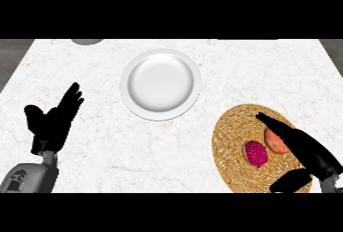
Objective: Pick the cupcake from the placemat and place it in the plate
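Barely started, judging by the layout. Cupcake (266, 148) still down on the woven placemat (234, 136), toward the right of the counter (100, 149): pink frosting to the left, orange wrapper to the right, tipped on its side by the look of it. Nothing lifted yet.

Right hand (305, 152) over the placemat, straight fingers (275, 124) stretched past the far side of the cupcake, thumb (291, 181) low at the near edge of the mat. Spread wide, not closed on anything. Touching the wrapper or just above it? Couldn't tell from this angle.

Left hand (53, 122) parked near the left edge, fingers up and relaxed, nothing in it.

White plate (191, 97) bare, sitting up and left of the placemat, close by but with a strip of counter between them.

So pretty much all of it left: close around the cupcake, lift, carry up-left, set down on the plate. Tricky bit probably the grab, given the sideways cupcake.
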Controlling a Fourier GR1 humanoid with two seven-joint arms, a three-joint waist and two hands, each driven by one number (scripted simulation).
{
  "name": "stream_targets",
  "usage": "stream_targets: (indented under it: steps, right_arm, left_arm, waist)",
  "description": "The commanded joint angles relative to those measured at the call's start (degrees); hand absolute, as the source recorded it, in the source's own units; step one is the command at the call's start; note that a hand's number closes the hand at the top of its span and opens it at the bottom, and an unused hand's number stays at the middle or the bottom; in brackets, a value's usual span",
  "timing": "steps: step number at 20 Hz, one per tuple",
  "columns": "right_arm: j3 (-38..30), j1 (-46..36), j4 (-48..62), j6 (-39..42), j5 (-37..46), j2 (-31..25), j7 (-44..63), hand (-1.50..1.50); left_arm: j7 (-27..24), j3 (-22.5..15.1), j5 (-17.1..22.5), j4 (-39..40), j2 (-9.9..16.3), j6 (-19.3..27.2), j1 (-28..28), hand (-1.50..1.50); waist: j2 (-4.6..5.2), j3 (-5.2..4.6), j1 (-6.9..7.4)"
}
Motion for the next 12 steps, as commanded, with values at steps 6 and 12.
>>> stream_targets:
  steps: [6, 12]
  right_arm:
    - [-1.00, -3.00, 7.78, 1.51, 10.24, 6.97, -2.23, -1.50]
    - [-0.23, -4.09, 13.93, 0.02, 15.99, 10.01, -4.87, -1.50]
  left_arm:
    - [0.97, 3.73, -1.17, -0.11, -0.82, -3.96, -0.96, 0.00]
    - [1.26, 2.42, -4.27, -4.98, -3.02, -2.35, 4.34, 0.00]
  waist:
    - [0.00, 0.01, -0.01]
    - [-0.02, 0.02, 0.19]
